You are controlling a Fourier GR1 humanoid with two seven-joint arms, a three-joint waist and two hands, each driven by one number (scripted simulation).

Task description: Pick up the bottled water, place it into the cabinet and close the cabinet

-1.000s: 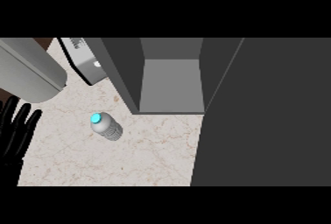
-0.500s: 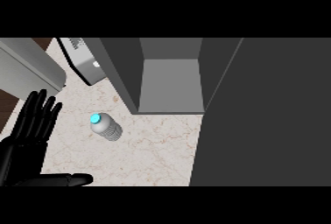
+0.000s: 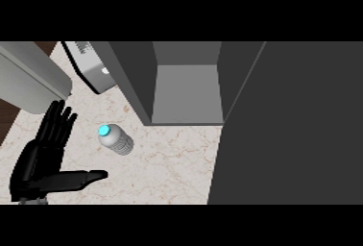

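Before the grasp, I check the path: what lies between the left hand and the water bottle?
Only bare counter lies between the left hand and the water bottle, seen in the head view.

Left hand (image 3: pixel 41 161) flat, fingers straight and pointing up, thumb spread rightward

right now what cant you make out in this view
Head view only:
- Right hand: not in view.
- Cabinet: its top runs past the upper edge; the dark door fills the right side, hiding the counter behind it.
- Left hand: forearm cut off at the lower edge.
- Bottled water: label too small.
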